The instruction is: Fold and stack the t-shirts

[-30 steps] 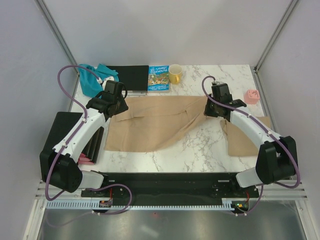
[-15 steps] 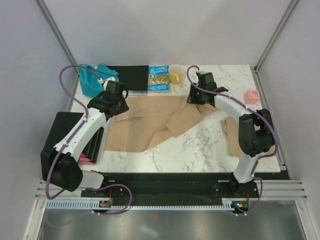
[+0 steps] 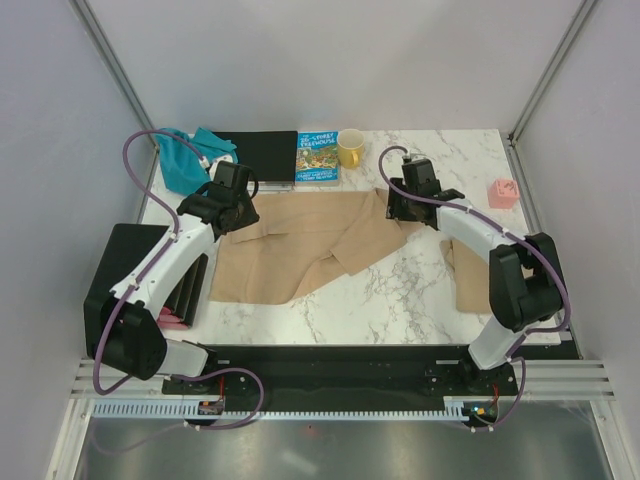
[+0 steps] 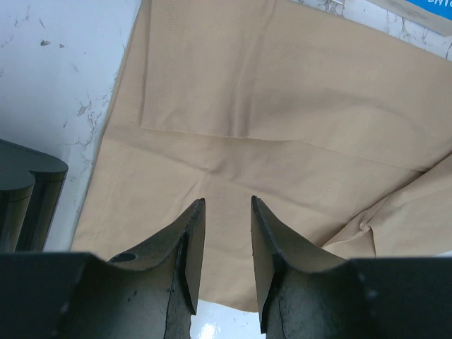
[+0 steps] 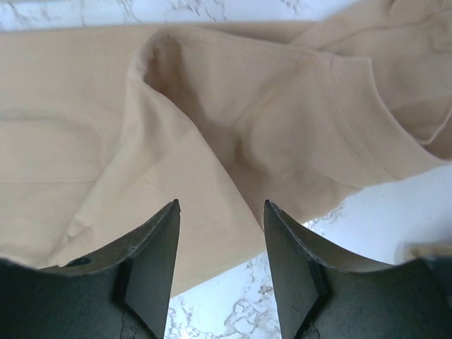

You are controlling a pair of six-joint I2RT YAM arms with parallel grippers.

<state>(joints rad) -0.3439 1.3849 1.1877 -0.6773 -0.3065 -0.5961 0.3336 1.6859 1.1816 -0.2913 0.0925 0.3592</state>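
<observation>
A tan t-shirt (image 3: 290, 245) lies spread on the marble table, its right part folded over toward the middle. My left gripper (image 3: 237, 213) hovers open over the shirt's upper left part, and the left wrist view shows the left gripper (image 4: 227, 201) with nothing between its fingers, cloth (image 4: 282, 120) below. My right gripper (image 3: 399, 208) is open above the folded sleeve edge; in the right wrist view the right gripper (image 5: 220, 203) is empty over the cloth (image 5: 212, 106). A second tan t-shirt (image 3: 472, 275) lies at the right under the right arm. A teal garment (image 3: 183, 160) is bunched at the back left.
Along the back edge stand a flat black board (image 3: 265, 155), a colourful book (image 3: 317, 157) and a yellow mug (image 3: 350, 148). A small pink object (image 3: 503, 192) sits at the back right. A black box (image 3: 128, 260) stands on the table's left side.
My right gripper carried the shirt's right side leftward, folding it over, then opened and let it go. The left arm has stayed put.
</observation>
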